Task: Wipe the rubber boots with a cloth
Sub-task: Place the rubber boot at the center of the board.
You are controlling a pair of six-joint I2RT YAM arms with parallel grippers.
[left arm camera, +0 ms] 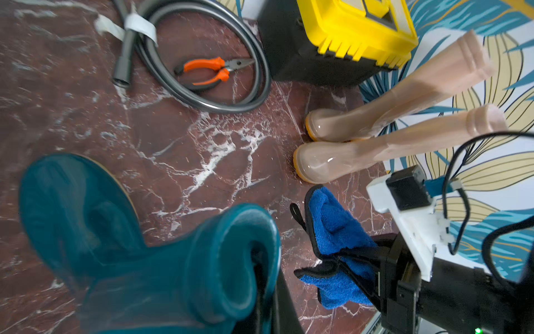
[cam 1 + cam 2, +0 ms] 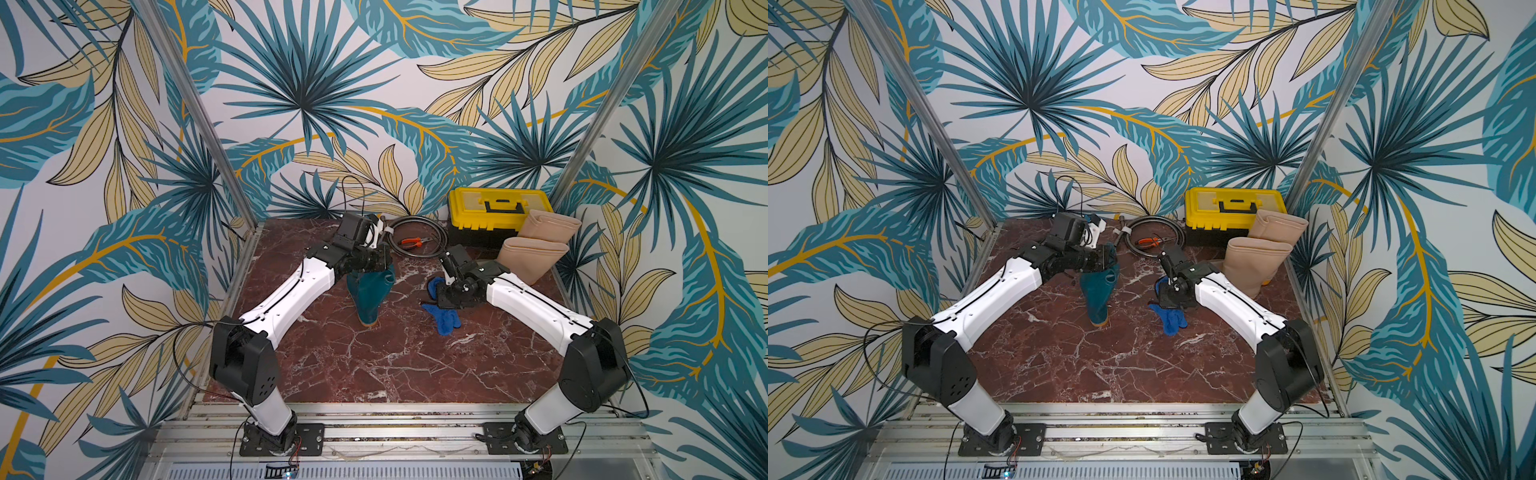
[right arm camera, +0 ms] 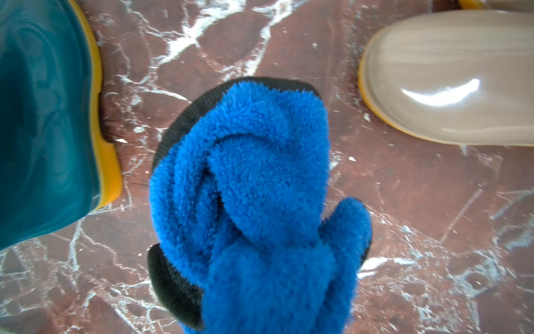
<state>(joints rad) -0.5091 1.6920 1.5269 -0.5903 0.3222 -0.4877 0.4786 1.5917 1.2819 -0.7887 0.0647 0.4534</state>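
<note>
Cloth [image 2: 445, 321] is hanging pinched in the right claw [image 2: 441, 298]; teal boot [image 2: 369, 293], foot running twelve-to-six, is standing at its nine o'clock, left claw [image 2: 375, 265] clamping the cuff.

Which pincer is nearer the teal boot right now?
Left. The left pincer is clamped on the shaft rim of the teal boot. The right pincer holds the blue cloth off to the side of the boot's foot, not touching it.
</note>
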